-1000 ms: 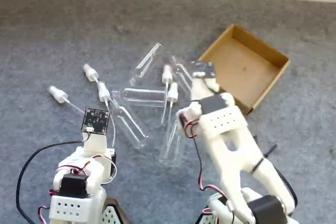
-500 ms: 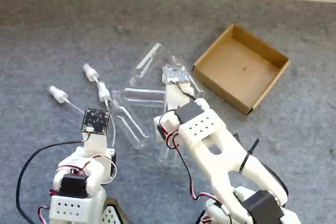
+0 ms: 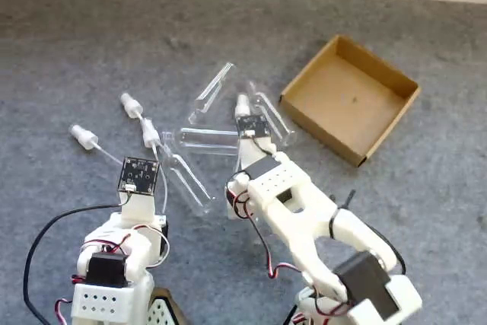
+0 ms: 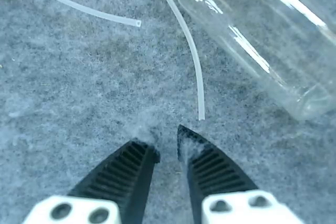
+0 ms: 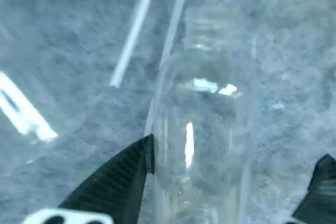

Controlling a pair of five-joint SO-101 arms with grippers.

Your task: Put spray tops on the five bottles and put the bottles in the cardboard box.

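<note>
Several clear bottles lie on the grey carpet, among them one (image 3: 211, 95) farthest from the arms and one (image 3: 207, 140) lying crosswise. White spray tops (image 3: 131, 104) (image 3: 84, 136) (image 3: 150, 133) (image 3: 242, 104) lie loose beside them. The cardboard box (image 3: 306, 116) stands empty at the right. My right arm (image 3: 281, 188) stretches over the middle bottles. Its gripper (image 5: 226, 182) is open and straddles an uncapped bottle (image 5: 199, 129) without closing on it. My left gripper (image 4: 165, 140) is shut on nothing, just short of a spray top's thin tube (image 4: 194, 61) and beside a bottle (image 4: 262, 40).
A second thin tube (image 4: 73, 6) lies on the carpet ahead of the left gripper. Two tubes (image 5: 136, 30) run past the neck of the bottle under the right gripper. Bare carpet (image 3: 91, 51) spreads at the far left and around the box.
The right arm has swung left from the box's near corner to over the middle bottles and reached down. The left arm and the objects have not moved.
</note>
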